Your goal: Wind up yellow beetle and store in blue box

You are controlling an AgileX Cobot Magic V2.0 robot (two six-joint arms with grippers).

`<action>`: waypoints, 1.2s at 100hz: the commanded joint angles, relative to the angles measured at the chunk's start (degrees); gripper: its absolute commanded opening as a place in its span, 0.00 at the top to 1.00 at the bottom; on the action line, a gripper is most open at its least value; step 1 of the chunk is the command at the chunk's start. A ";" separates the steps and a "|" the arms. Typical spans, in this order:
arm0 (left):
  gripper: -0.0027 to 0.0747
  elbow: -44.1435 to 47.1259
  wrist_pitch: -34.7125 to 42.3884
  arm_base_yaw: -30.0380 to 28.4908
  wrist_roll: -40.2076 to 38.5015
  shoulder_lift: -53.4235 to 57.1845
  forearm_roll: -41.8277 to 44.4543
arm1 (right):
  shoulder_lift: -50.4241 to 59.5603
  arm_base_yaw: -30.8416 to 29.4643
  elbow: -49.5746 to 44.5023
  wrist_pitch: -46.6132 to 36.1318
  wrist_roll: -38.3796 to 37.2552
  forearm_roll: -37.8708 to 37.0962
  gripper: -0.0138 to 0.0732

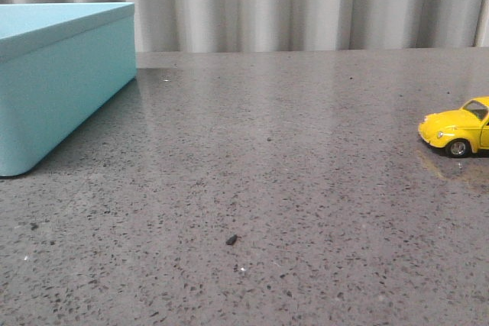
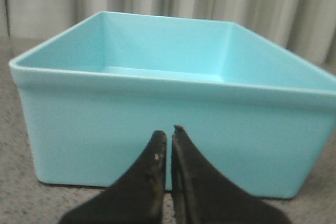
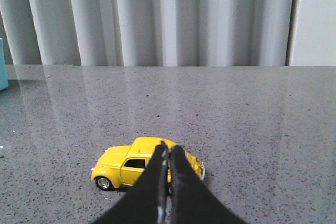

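Grey table (image 1: 267,188), empty blue box (image 2: 157,119)

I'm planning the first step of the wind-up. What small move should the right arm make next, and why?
Probably open the right pincer and ease it down toward the yellow beetle. Its fingers are closed and holding nothing, and the car stands untouched on the grey table, just beyond the tips in the right wrist view, far from the blue box. A closed pincer cannot grip the car.
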State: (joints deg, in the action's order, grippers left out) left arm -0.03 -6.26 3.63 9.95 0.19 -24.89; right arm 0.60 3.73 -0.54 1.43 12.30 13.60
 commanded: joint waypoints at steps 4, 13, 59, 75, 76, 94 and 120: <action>0.99 1.49 4.92 -0.02 -0.81 1.87 -15.60 | 1.13 0.12 -1.40 -5.89 0.31 0.67 0.92; 0.99 1.49 5.75 -0.02 -0.81 1.87 -17.43 | 1.13 0.12 -1.40 -5.89 0.31 0.67 0.92; 0.99 1.39 9.26 0.18 -0.81 1.87 -17.52 | 1.13 0.12 -1.09 -6.82 0.31 14.54 0.92; 0.99 0.98 8.45 0.18 -0.81 1.87 -17.90 | 1.13 0.12 0.96 -6.82 0.31 15.14 0.92; 0.99 1.02 8.30 0.18 -0.81 1.87 -17.90 | 1.13 0.12 1.25 -6.82 0.31 15.14 0.92; 0.99 -2.23 7.25 0.18 -0.81 1.65 -18.35 | 0.59 0.12 7.71 0.23 0.31 14.99 0.92; 0.99 -13.66 2.08 0.18 -0.81 -7.23 -12.71 | -10.53 0.12 22.75 7.84 0.92 7.51 0.92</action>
State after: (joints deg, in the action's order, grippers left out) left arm -7.88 -3.29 3.63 9.47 -2.42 -41.16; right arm -4.31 3.73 15.45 11.49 12.52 25.10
